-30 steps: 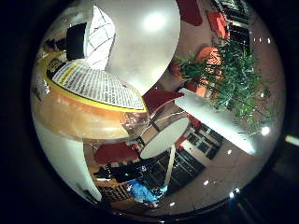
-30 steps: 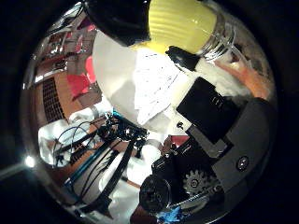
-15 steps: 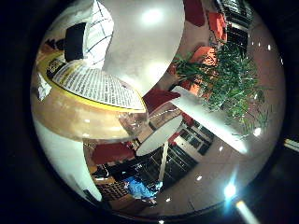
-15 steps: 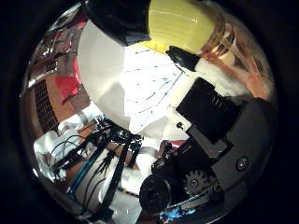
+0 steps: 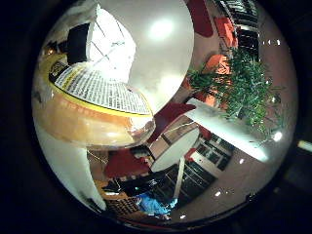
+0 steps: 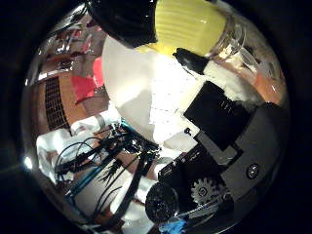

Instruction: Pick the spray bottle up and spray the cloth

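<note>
The spray bottle (image 5: 93,107) fills much of the right little finger side palm view: a clear body of amber liquid with a printed label, close against the palm. Its yellow top (image 6: 190,21) shows in the right thumb side palm view. My hand (image 6: 229,136) is shut on the bottle, with a black fingertip (image 6: 190,60) curled against the yellow top. The bottle is held up above a round white table (image 6: 127,83). A white checked cloth (image 6: 180,88) lies on that table below the bottle; the right little finger side palm view shows the cloth (image 5: 112,49) too.
A green potted plant (image 5: 244,78) stands in the room beyond. Another round table (image 5: 175,148) and red chairs (image 6: 83,83) stand on the floor below. A black tripod-like stand (image 6: 107,161) rises beside the white table.
Both pictures have shifted a little, so the hand has moved slightly over the table. The bottle stays in the same place in my hand.
</note>
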You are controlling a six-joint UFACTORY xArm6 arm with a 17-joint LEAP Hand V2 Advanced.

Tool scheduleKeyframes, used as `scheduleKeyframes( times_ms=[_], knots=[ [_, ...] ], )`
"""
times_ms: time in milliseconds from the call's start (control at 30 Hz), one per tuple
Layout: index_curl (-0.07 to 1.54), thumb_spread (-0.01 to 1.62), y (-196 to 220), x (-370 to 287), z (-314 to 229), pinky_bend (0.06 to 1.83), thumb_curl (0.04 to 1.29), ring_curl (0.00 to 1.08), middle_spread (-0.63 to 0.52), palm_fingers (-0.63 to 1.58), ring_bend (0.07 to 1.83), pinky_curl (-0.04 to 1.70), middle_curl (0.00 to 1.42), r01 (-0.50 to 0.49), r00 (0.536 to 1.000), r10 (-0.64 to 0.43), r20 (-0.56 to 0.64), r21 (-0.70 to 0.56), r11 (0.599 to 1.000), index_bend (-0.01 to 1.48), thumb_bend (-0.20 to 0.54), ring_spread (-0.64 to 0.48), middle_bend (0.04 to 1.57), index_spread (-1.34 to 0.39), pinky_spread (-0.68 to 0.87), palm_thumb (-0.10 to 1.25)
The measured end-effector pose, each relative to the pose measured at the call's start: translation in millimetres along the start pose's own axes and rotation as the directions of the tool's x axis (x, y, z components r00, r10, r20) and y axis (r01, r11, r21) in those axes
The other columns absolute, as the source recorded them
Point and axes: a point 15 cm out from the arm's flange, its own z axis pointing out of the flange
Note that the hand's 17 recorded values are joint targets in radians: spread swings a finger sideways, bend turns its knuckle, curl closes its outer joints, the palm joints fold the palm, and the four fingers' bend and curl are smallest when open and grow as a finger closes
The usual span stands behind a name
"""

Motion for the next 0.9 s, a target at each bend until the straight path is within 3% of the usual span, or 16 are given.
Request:
scheduleKeyframes(
  times_ms=[167, 333, 533, 900],
  knots=[
    [0.7, 0.98, -16.7, -58.7, -25.6, 1.05, 0.74, 0.55, -0.1, 1.21, 1.46, 1.17, 0.6, 0.03, 0.98, -0.058, 0.188, 0.15, 0.988, 1.14, -0.014, -0.15, 1.36, -0.2, -0.24, 1.02],
    [0.7, 0.97, -44.1, -111.5, -63.5, 1.05, 0.75, 0.55, -0.1, 1.21, 1.46, 1.17, 0.61, 0.024, 0.927, -0.152, 0.342, 0.351, 0.936, 1.14, -0.014, -0.15, 1.36, -0.2, -0.24, 1.03],
    [0.71, 0.95, -56.7, -160.0, -30.0, 1.04, 0.75, 0.55, -0.09, 1.21, 1.46, 1.18, 0.6, -0.016, 0.825, -0.222, 0.519, 0.413, 0.91, 1.13, -0.015, -0.15, 1.35, -0.2, -0.24, 1.02],
    [0.71, 0.93, -69.2, -204.1, 46.1, 1.03, 0.76, 0.56, -0.09, 1.21, 1.46, 1.19, 0.6, -0.115, 0.63, -0.329, 0.704, 0.503, 0.856, 1.13, -0.017, -0.15, 1.36, -0.2, -0.25, 1.02]
  ],
)
